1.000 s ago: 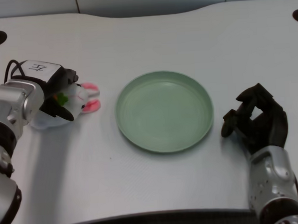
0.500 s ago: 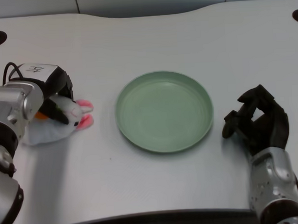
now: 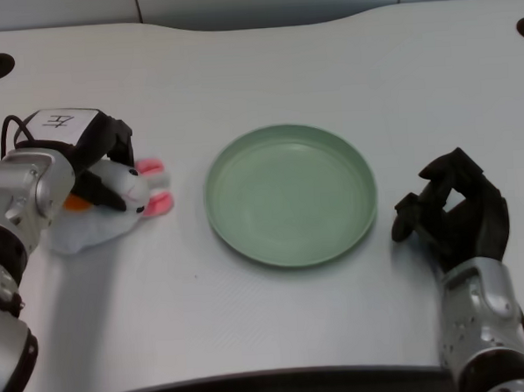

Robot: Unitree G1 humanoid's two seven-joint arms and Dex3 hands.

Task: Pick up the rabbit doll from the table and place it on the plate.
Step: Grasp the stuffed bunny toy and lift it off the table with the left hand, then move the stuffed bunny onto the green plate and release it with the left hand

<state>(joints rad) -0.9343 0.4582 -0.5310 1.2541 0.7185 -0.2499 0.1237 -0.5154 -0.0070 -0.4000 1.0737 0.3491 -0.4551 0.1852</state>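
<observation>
Fingers of the left hand [image 3: 102,160] are curled over and around the head of the rabbit doll [image 3: 113,204], black tips on both sides of it, so the hand has hold of the toy. Compared with a second ago, the doll has been tugged and turned under that grasp: its pink ears, which first pointed toward the plate [image 3: 289,194], dipped lower and nearer the arm half a second back and now sit a little higher again, pointing right. The white body looks to be resting on the worktop [image 3: 264,64], left of the plate and clear of its rim, so I judge the grasp to be settling and no lift begun. What remains is to raise the doll, carry it right over the green rim and let it down inside. A soft toy held by the head may sag or slip.
</observation>
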